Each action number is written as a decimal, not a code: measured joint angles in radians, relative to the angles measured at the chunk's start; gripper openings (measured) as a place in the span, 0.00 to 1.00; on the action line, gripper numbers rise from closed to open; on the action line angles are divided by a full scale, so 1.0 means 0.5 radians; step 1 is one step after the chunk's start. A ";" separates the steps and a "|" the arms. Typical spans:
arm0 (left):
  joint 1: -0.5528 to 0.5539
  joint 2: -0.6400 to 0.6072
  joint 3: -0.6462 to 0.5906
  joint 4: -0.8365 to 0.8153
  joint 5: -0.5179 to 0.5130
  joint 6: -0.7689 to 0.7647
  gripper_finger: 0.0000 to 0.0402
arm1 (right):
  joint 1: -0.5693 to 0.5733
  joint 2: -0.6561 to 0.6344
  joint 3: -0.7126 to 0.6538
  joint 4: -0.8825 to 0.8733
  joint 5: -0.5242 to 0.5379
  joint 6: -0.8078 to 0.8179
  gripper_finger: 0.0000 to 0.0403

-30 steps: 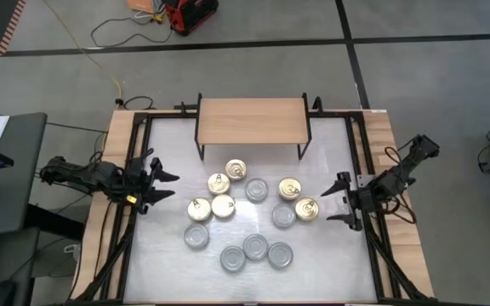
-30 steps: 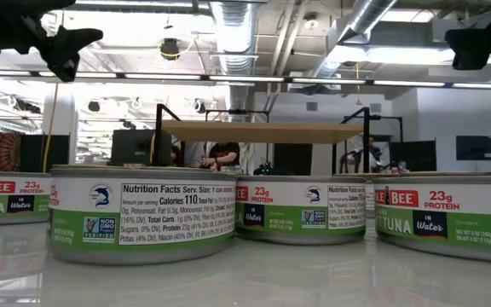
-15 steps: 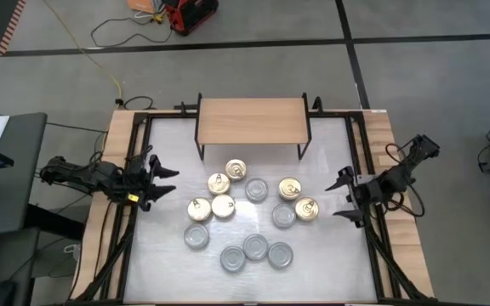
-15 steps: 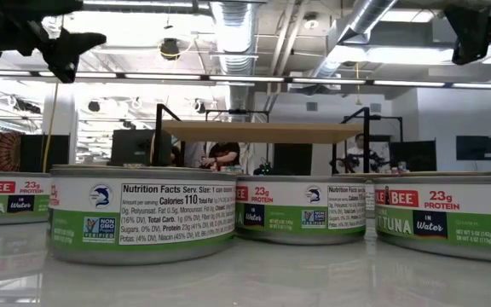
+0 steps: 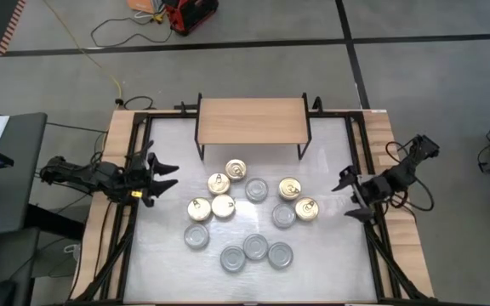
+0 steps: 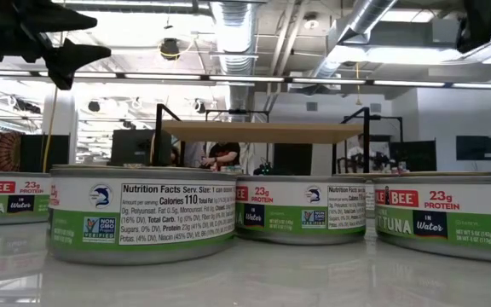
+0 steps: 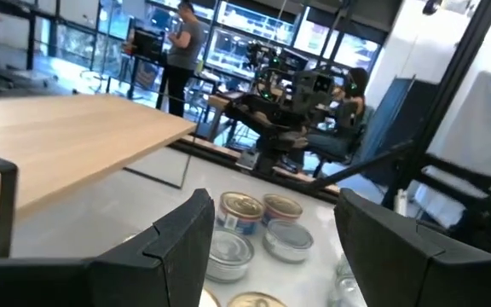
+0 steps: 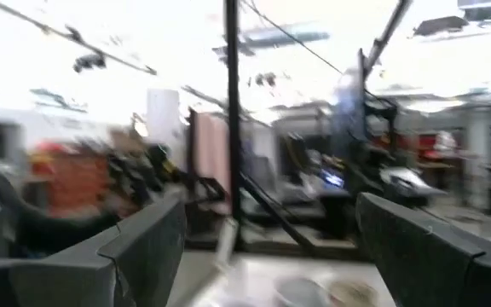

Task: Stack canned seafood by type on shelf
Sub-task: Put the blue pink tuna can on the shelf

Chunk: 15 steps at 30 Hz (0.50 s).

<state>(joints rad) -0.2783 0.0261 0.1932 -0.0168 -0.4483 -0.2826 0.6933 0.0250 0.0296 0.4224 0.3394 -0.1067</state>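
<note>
Tins (image 6: 143,213) labelled "TUNA in Water", "23g PROTEIN", "Calories 110".

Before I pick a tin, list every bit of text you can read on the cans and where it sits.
Front tin, label: "Nutrition Facts", "Calories 110", "NON GMO"; finer print too small.
Middle tin: "23g PROTEIN"; its badges too small.
Right tin: "BEE", "23g PROTEIN", "TUNA in Water", brand cut off.
Left-edge tin: "BEE", "23g PROTEIN", "TUNA in Water", also cut off.
Lids in the high view: nothing readable.
</note>
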 joint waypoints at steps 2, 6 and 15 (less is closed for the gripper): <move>0.000 0.000 0.000 0.000 0.049 -0.065 0.58 | 0.000 0.002 -0.002 -0.001 -0.081 0.002 0.90; 0.000 0.000 0.000 0.000 0.279 -0.072 0.58 | 0.001 0.002 -0.002 -0.004 -0.180 -0.041 0.90; 0.000 0.000 0.000 -0.039 0.394 0.227 0.58 | -0.036 0.002 -0.002 0.020 -0.081 -0.099 0.90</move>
<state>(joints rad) -0.2783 0.0261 0.1932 -0.0362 -0.2514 -0.1690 0.6755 0.0261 0.0288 0.4327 0.2991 -0.1563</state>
